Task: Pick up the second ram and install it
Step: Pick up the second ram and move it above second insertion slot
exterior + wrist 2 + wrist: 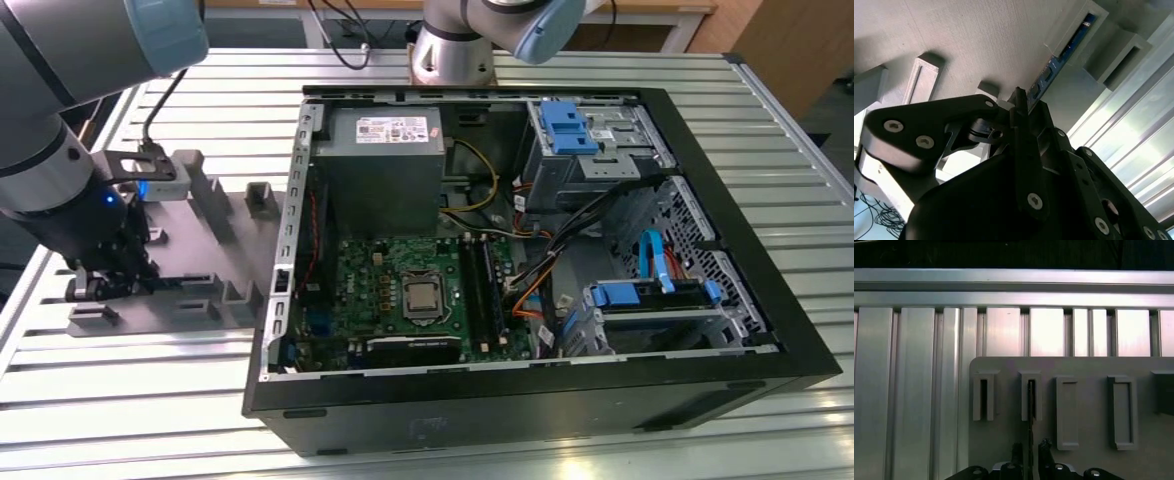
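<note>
The second ram (1054, 70) is a thin dark blue-green stick standing on edge in a slot block of the grey moulded tray (200, 262). In the first wrist view the ram (1030, 405) appears edge-on, running from its slot block down between my two black fingertips. My gripper (1030, 447) straddles it, with a thin strip of grey tray visible on each side of the stick, so the jaws stand open around it. In the exterior view my gripper (107, 280) is low over the tray's near left corner, left of the computer case (534, 400).
The open black case lies on the slatted metal table (747, 100) with its motherboard (400, 290) and long black slot strips (483, 290) facing up. Cables, blue drive brackets and a grey power supply (380, 150) crowd its inside. The tray (1089, 365) carries several upright blocks.
</note>
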Tool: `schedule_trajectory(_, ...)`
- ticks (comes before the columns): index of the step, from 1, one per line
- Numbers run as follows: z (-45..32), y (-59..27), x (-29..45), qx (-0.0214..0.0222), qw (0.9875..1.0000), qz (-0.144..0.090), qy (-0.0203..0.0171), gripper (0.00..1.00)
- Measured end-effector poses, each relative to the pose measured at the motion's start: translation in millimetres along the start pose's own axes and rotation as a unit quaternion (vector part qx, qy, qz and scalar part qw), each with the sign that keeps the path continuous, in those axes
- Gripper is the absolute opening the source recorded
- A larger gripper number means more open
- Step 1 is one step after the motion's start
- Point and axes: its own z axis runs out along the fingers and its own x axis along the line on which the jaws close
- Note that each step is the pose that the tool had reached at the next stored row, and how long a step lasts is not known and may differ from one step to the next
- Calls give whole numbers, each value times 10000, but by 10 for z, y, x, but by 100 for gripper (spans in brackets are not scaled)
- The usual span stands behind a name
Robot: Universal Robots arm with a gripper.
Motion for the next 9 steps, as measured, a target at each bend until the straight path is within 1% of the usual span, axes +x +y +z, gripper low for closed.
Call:
schedule_trajectory(5,10,0,0,0,10000,0,0,25)
schedule_trajectory(6,12,0,0,0,10000,0,0,18)
schedule_trajectory(9,14,0,0,0,10000,0,0,18)
